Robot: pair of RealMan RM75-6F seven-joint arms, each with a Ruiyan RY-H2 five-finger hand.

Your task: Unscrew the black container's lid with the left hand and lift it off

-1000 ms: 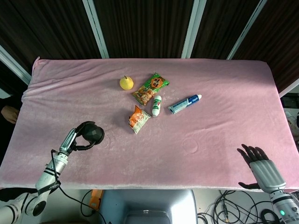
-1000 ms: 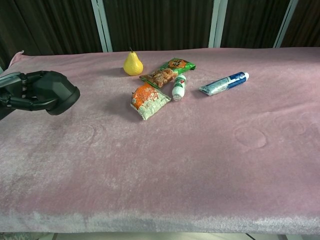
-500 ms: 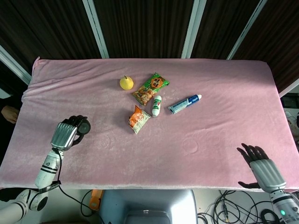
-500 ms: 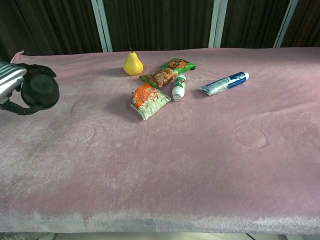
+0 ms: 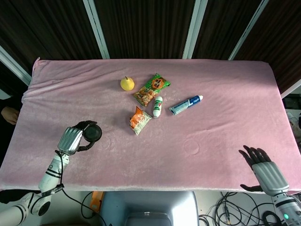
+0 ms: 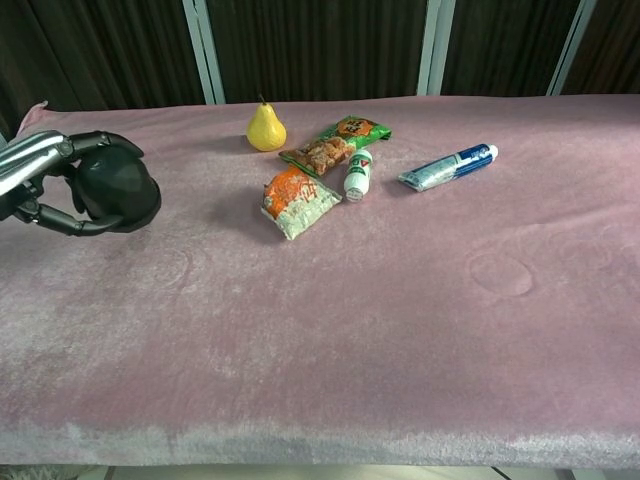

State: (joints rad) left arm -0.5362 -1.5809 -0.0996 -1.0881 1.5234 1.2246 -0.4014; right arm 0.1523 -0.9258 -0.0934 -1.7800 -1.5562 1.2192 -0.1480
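The black container is a round, dark jar near the table's front left; I cannot tell its lid apart from its body. My left hand grips it from the left with its fingers wrapped around it. In the chest view the black container shows at the far left, with the left hand curled over and under it. My right hand hangs open at the front right edge, fingers spread, holding nothing. The chest view does not show it.
On the pink tablecloth a cluster lies mid-table: a yellow pear, a green snack packet, an orange packet, a small white bottle and a blue toothpaste tube.
The left hand swung left with the container and turned at the wrist, then came back right. The container now shows beside the fingers again. The right hand has stayed still.
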